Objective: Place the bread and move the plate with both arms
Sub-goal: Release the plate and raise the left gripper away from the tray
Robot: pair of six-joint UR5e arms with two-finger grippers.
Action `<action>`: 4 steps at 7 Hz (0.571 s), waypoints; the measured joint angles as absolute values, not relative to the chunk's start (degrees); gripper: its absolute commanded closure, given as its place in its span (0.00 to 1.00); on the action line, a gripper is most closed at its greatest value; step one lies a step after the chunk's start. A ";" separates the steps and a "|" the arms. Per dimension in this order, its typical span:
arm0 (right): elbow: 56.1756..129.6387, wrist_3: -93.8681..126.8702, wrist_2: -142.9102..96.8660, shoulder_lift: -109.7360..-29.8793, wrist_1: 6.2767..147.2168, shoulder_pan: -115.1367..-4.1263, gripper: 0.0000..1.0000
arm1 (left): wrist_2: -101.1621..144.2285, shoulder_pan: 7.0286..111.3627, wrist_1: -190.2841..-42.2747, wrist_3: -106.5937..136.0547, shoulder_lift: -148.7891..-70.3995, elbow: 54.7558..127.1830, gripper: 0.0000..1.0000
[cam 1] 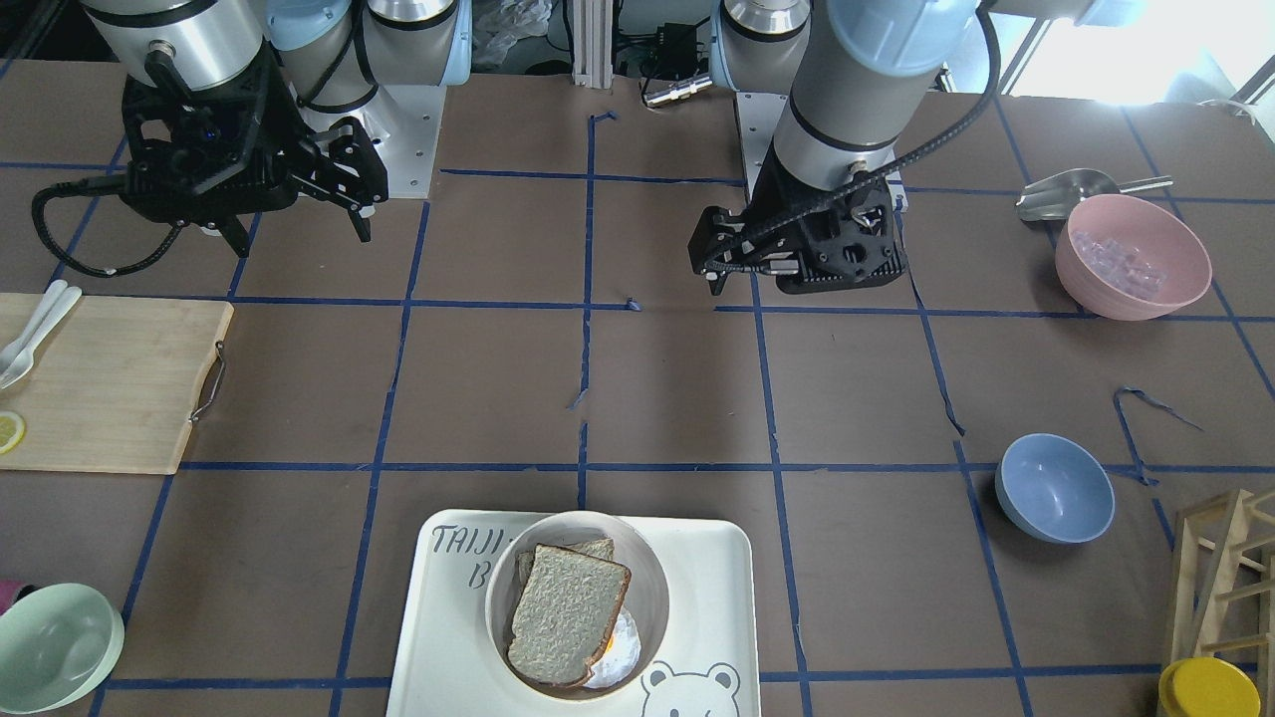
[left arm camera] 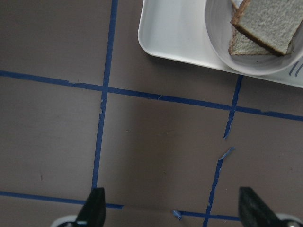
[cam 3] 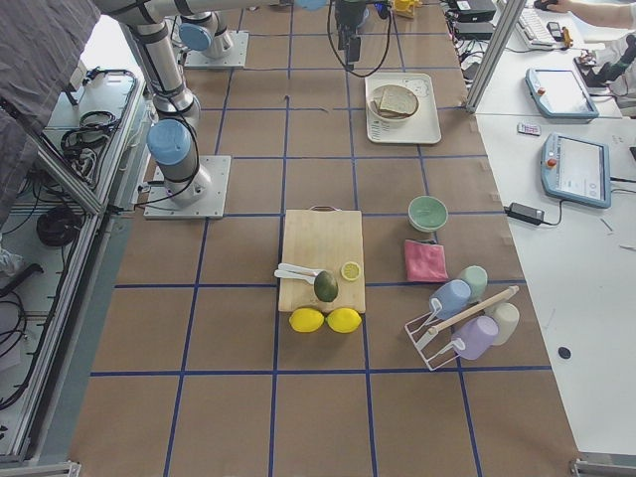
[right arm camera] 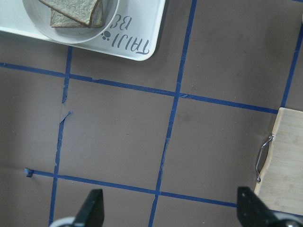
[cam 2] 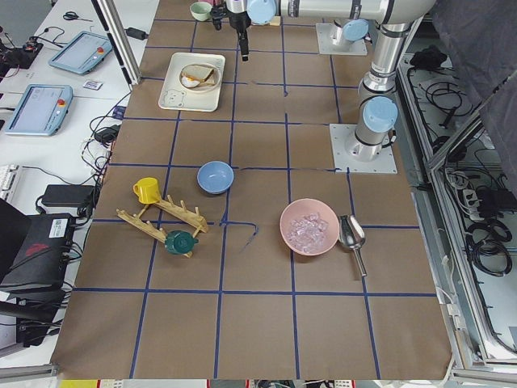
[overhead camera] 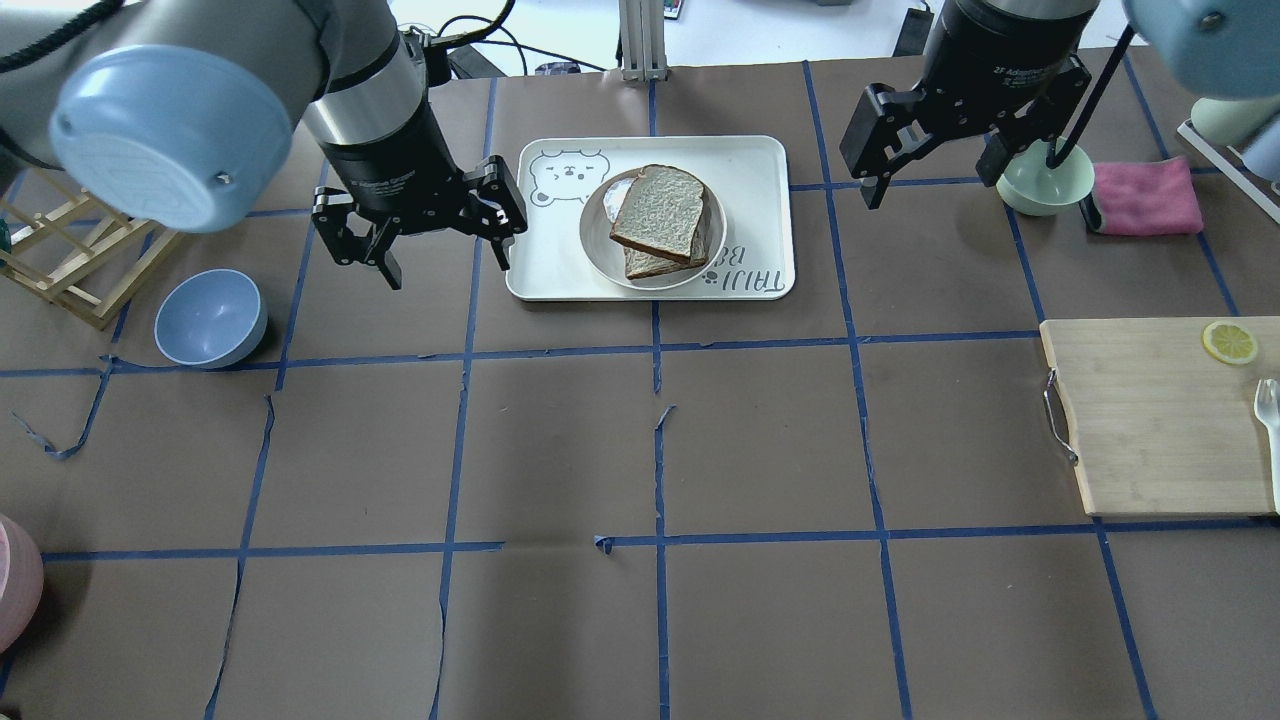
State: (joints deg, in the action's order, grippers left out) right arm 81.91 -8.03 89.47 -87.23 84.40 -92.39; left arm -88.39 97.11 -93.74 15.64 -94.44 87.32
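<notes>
Tray (cam 1: 697, 558) sits closest on the operators' side, with the plate (cam 1: 655, 597) on it and the bread (cam 1: 568, 612) lying tilted over a second slice (cam 1: 596, 548) inside. Left gripper (overhead camera: 445, 258) hangs high over the open table on my side of the tray and right gripper (overhead camera: 932, 185) well off to its right, both spread wide and empty. Bread's soft and light and squishes easily, so I'd pinch it gently by the crust. Plate looks stiff and slick; I'd grab the raised rim from opposite sides.
</notes>
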 measured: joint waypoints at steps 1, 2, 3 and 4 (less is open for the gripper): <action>81.91 -8.09 89.47 -87.21 84.44 -92.36 0.00 | -88.82 95.23 -96.07 13.66 -92.86 86.73 0.00; 81.91 -8.09 89.47 -87.20 84.45 -92.36 0.00 | -88.93 93.15 -97.33 11.42 -92.00 85.84 0.00; 81.91 -8.07 89.47 -87.19 84.46 -92.36 0.00 | -89.00 91.87 -98.12 10.26 -91.69 85.07 0.00; 81.91 -8.07 89.47 -87.19 84.42 -92.35 0.00 | -89.02 91.41 -98.25 9.86 -91.62 84.72 0.00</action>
